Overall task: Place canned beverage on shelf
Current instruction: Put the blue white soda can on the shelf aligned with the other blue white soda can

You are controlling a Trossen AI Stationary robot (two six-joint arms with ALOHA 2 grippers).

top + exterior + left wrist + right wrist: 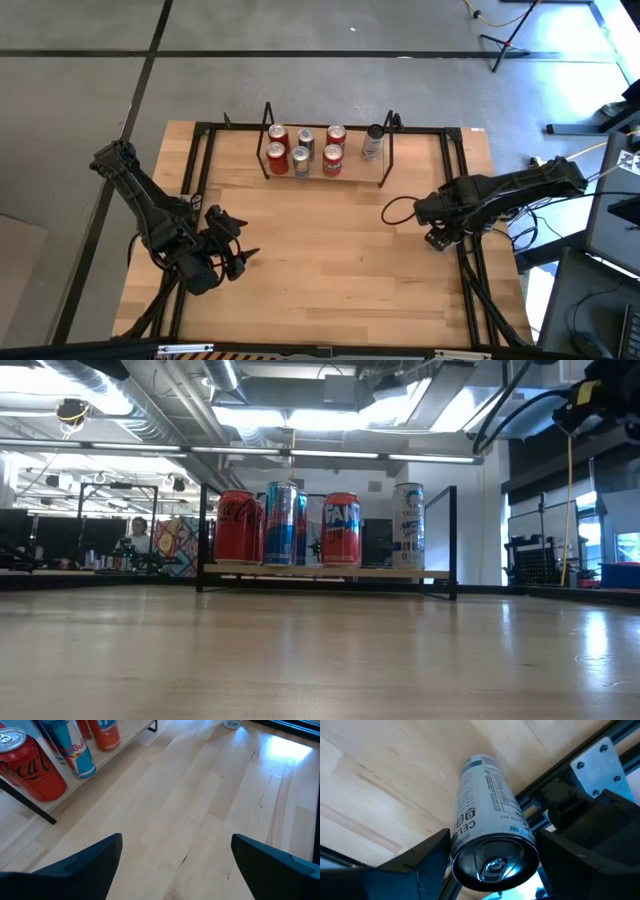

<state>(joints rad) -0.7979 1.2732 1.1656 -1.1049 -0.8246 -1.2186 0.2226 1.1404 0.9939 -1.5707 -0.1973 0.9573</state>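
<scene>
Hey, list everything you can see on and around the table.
Table: one, light wood, black frame.
Shelf: one, black rods, table's far edge.
Red and orange cans: four, on the shelf.
Blue-silver cans: two, on the shelf.
White shelf can: one, shelf's right end.
Held can: one, white, in the right gripper.
Person: one, room behind.
Left gripper: open, above the table's near left.
Right gripper: shut on held can, table's right edge.

Ahead of the right pincer [437,240], bare tabletop [330,250] — seven cans [301,160] crowd the shelf [325,150], its right end taken.
</scene>
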